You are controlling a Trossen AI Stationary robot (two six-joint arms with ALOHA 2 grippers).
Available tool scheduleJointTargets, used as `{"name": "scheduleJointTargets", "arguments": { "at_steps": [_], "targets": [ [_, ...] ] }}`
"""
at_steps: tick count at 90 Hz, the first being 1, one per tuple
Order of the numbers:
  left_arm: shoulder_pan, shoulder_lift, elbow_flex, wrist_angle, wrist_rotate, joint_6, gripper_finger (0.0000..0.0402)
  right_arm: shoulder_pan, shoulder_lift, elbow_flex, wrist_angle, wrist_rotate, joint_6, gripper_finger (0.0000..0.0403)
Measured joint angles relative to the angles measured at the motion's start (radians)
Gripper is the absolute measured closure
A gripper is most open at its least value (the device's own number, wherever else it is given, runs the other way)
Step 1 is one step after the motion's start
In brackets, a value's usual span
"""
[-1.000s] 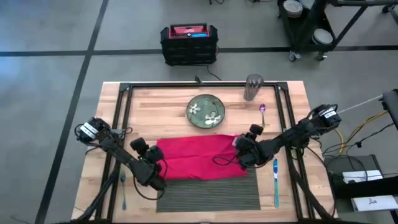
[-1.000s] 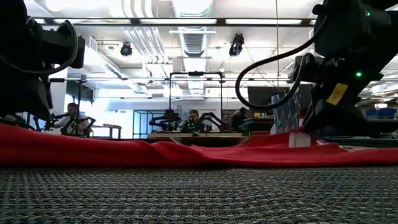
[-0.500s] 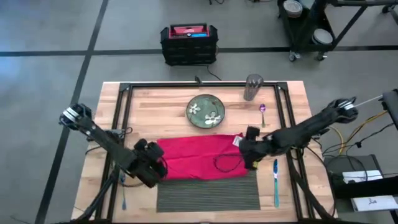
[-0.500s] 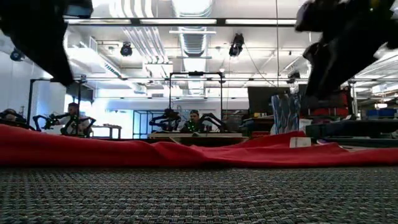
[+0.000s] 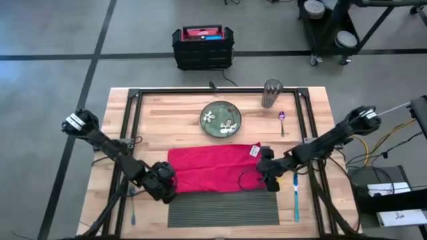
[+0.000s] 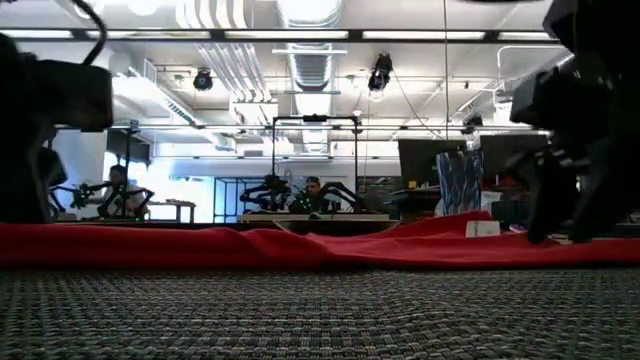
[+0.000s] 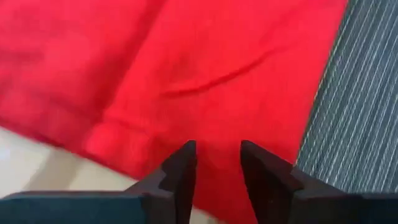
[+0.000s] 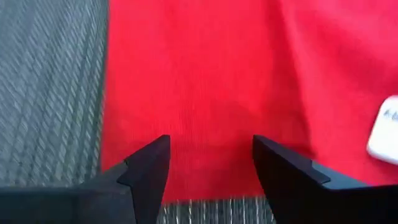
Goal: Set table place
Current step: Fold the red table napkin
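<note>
Both end effectors, left (image 5: 164,185) and right (image 5: 269,179), hover empty and parted over the red napkin's (image 5: 212,167) near corners, apparently to grasp it off the placemat (image 5: 223,207).

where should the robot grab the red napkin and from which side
Best by its two near corners, from above. The red napkin lies flat over the far part of the grey placemat, and the left gripper and right gripper are open over those corners, so pinching the thin edge there seems easiest.
</note>
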Motion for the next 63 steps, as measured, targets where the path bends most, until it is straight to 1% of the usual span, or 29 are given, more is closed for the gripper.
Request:
{"name": "scheduleJointTargets", "arguments": {
  "at_steps": [18, 25, 31, 44, 54, 63],
  "targets": [
    [-0.028, -0.002, -0.027, 0.005, 0.015, -0.063, 0.0304, 0.0, -0.004, 0.023, -0.071, 0.001, -0.019, 0.0194],
    [-0.023, -0.019, -0.006, -0.017, 0.031, -0.043, 0.0303, 0.0, -0.02, 0.06, -0.132, -0.001, -0.045, 0.019],
    [-0.017, -0.045, 0.036, -0.032, 0.029, -0.008, 0.0305, 0.0, -0.046, 0.113, -0.184, -0.003, -0.063, 0.0185],
    [-0.014, -0.076, 0.126, -0.106, -0.072, 0.093, 0.0315, -0.002, -0.077, 0.203, -0.267, 0.006, -0.131, 0.0175],
    [-0.005, -0.077, 0.158, -0.114, -0.183, 0.213, 0.0323, -0.007, -0.08, 0.238, -0.259, 0.077, -0.174, 0.0168],
    [0.037, -0.065, 0.162, -0.133, -0.174, 0.301, 0.0323, -0.034, -0.064, 0.247, -0.267, 0.112, -0.177, 0.0165]
  ]
}}
